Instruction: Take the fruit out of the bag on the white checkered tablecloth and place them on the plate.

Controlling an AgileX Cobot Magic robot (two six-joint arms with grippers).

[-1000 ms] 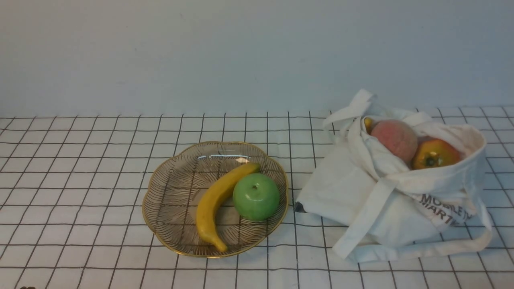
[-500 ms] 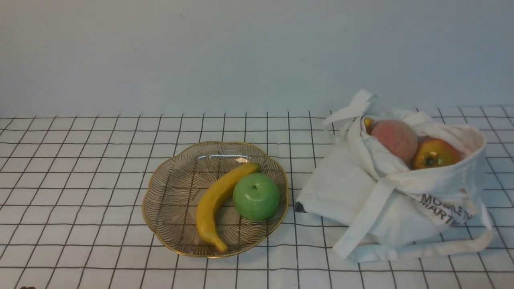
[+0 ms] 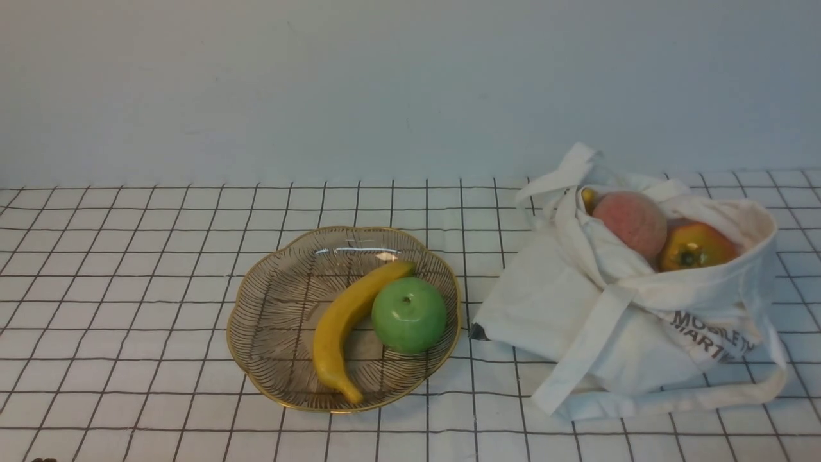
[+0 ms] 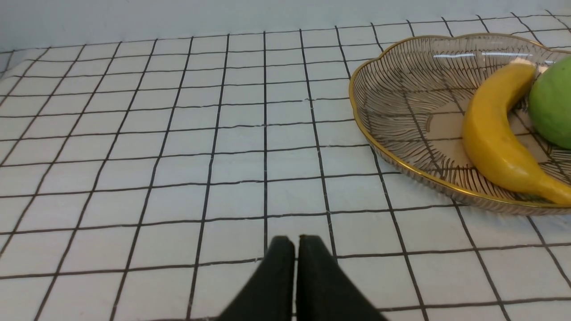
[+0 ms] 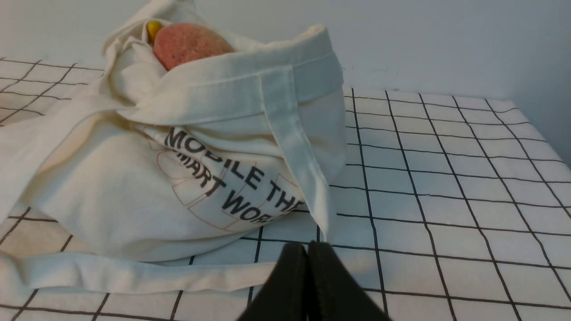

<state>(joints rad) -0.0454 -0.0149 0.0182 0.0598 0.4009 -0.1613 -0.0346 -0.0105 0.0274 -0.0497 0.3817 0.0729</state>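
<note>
A cream cloth bag [image 3: 616,321] lies on the white checkered tablecloth [image 3: 128,289] at the right. In its open mouth sit a pink peach [image 3: 630,221] and an orange-yellow fruit with a green calyx [image 3: 693,247]. The gold-rimmed glass plate [image 3: 269,301] holds a green apple [image 3: 408,314] and a yellow banana [image 3: 343,321]. Neither gripper shows in the front view. My left gripper [image 4: 296,243] is shut and empty, low over the cloth beside the plate [image 4: 401,98]. My right gripper [image 5: 307,249] is shut and empty, just in front of the bag [image 5: 134,187], by its strap.
A plain pale wall [image 3: 385,83] stands behind the table. The bag's long strap [image 3: 705,394] loops on the cloth at the front right. A small yellow piece [image 3: 587,197] shows in the bag behind the peach. The cloth's right edge [image 5: 548,138] shows in the right wrist view.
</note>
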